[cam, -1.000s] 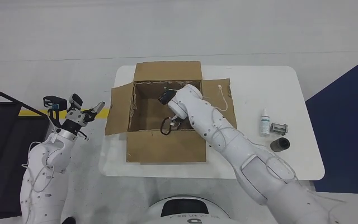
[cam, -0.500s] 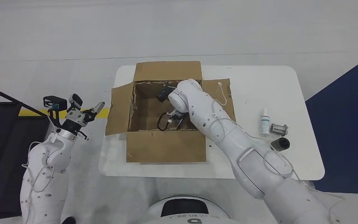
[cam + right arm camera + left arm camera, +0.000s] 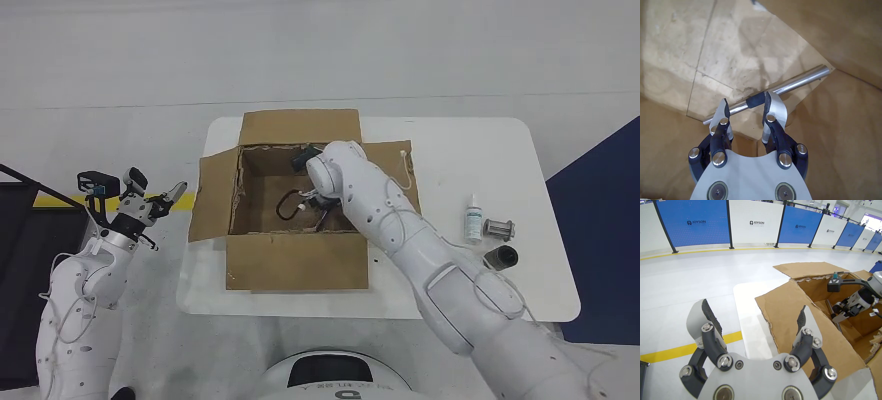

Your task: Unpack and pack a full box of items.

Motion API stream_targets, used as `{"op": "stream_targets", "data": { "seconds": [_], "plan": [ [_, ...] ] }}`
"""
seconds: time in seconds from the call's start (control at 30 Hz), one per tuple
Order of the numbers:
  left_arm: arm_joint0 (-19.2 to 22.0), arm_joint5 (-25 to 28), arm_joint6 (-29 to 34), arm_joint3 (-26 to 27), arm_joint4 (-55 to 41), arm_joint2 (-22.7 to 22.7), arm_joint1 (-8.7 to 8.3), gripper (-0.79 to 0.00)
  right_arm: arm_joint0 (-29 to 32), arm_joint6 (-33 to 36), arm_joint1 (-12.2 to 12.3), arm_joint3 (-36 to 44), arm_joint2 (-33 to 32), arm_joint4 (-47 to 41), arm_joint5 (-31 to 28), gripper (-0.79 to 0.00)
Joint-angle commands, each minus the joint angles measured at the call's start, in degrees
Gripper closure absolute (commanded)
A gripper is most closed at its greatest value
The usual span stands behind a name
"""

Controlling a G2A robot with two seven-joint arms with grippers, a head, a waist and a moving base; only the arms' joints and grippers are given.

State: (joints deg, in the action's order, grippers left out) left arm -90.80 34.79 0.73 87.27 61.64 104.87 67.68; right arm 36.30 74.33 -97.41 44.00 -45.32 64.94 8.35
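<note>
An open cardboard box stands on the white table. My right gripper is down inside it, half open. Its fingertips are over a steel rod with a black band that lies along the box floor against a wall. The right gripper is not closed on the rod. From the left wrist view the same right gripper shows inside the box beside the rod. My left gripper is held off the table's left edge, open and empty.
On the table right of the box stand a small white spray bottle, a short metal part and a dark cylinder. A white cord lies on the box's right flap. The box flaps are spread outward.
My right gripper has partly closed inside the box. The left arm has not moved.
</note>
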Motion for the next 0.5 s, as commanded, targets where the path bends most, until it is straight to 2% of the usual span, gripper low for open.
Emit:
{"op": "stream_targets", "data": {
  "seconds": [0.0,0.1,0.2,0.47],
  "plan": [
    [0.0,0.0,0.0,0.0,0.0,0.0,0.0,-0.785,0.4,-0.9,-0.1,-0.1,-0.4,-0.1,2.9,-0.486],
    [0.0,0.0,0.0,0.0,0.0,0.0,0.0,-0.785,1.2,-1.4,-0.2,0.2,-0.4,0.7,6.9,-0.474],
    [0.0,0.0,0.0,0.0,0.0,0.0,0.0,-0.785,1.8,-1.7,-0.4,0.4,-0.4,1.0,8.7,-0.422],
    [0.0,0.0,0.0,0.0,0.0,0.0,0.0,-0.785,4.2,-5.7,-1.0,1.4,-0.7,2.6,19.7,-0.382]
  ]
}}
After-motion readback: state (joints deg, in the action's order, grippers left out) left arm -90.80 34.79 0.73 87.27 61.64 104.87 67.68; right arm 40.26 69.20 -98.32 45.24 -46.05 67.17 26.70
